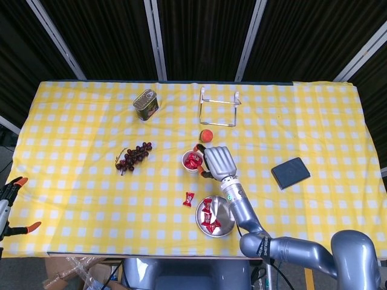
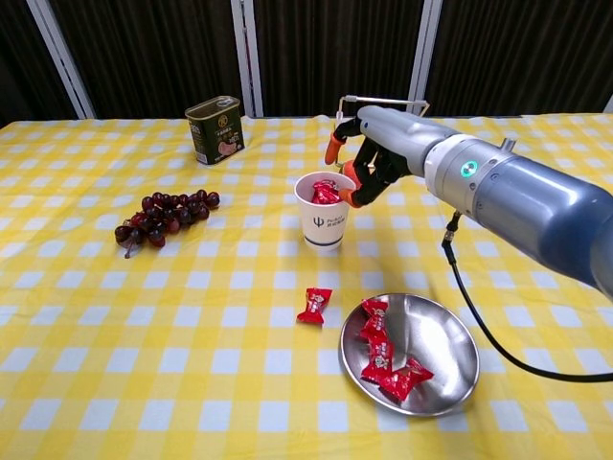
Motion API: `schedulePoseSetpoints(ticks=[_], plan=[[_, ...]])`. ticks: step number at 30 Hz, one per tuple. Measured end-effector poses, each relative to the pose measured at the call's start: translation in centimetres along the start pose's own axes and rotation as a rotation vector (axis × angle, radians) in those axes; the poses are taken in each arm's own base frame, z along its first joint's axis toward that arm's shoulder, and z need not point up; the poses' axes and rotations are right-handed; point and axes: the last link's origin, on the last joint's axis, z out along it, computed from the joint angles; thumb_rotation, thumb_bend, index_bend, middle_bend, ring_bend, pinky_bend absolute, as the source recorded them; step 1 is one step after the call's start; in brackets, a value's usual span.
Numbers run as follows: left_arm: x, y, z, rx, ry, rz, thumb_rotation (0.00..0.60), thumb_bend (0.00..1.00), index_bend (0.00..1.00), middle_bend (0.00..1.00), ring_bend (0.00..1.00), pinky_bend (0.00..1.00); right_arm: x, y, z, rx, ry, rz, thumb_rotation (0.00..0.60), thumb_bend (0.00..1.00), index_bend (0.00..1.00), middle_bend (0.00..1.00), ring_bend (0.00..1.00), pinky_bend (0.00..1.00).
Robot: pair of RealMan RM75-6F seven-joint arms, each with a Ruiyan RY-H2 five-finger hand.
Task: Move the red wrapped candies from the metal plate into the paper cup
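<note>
A white paper cup (image 1: 192,161) (image 2: 326,216) stands mid-table with red wrapped candies inside. My right hand (image 1: 219,162) (image 2: 378,153) hovers at the cup's right rim, fingers spread apart above the opening, and nothing shows between them. Near the front edge, the metal plate (image 1: 225,212) (image 2: 436,350) holds several red candies (image 1: 208,217) (image 2: 383,359) along its left side. One red candy (image 1: 188,199) (image 2: 314,304) lies loose on the yellow checked cloth, left of the plate. My left hand appears only in the head view.
A bunch of dark grapes (image 1: 133,156) (image 2: 163,216) lies left of the cup. A green tin (image 1: 146,104) (image 2: 215,129) and a wire rack (image 1: 219,107) stand further back. A small orange ball (image 1: 207,135) sits behind the cup, and a dark box (image 1: 290,173) lies to the right.
</note>
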Motion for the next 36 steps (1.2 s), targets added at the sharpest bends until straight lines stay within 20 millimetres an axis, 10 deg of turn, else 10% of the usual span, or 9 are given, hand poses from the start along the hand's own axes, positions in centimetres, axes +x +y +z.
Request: schedulePoseSetpoints(ticks=[22,36], plan=[[-0.1,0.1,-0.1,-0.001,0.002,0.010,0.600,0.05,0.00,0.00,0.00,0.00,-0.8,-0.8,-6.8,0.084,-0.117,-0.014,0.600,0.41,0.31,0.80,0.92,1.00],[0.0,0.0,0.0,0.001,0.002,0.006,0.600,0.05,0.00,0.00,0.00,0.00,-4.4,-4.6,-6.7,0.119,-0.235,-0.025,0.600,0.38,0.31,0.80,0.92,1.00]])
